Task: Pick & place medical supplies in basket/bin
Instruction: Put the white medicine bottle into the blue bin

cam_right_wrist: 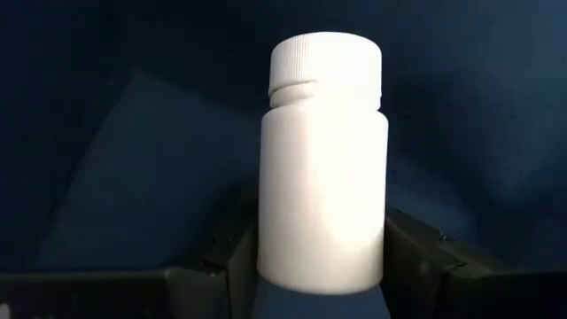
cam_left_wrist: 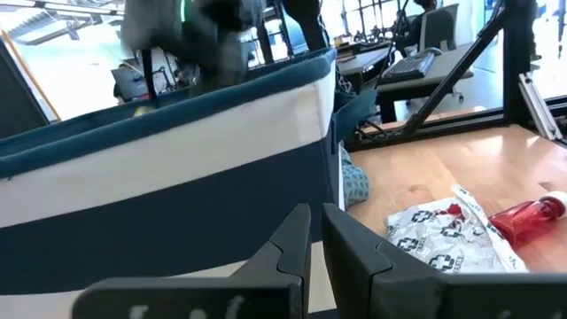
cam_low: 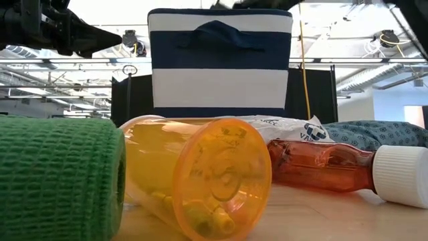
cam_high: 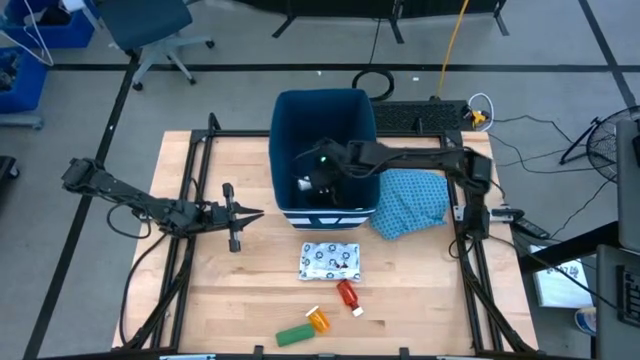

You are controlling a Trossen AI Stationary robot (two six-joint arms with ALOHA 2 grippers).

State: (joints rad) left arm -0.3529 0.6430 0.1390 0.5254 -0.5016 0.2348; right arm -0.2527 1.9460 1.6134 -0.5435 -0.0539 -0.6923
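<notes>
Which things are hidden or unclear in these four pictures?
- Bin floor: in the high view the right gripper covers it; the right wrist view shows only its white bottle.
- Orange vial label: blurred, low view.
- Packet: cut off by left gripper, left wrist view.

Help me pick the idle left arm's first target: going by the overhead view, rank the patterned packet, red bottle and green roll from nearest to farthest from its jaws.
From the left gripper:
1. Patterned packet, table centre, in front of the bin.
2. Red bottle, just past the packet.
3. Green roll, at the table's near edge.
</notes>
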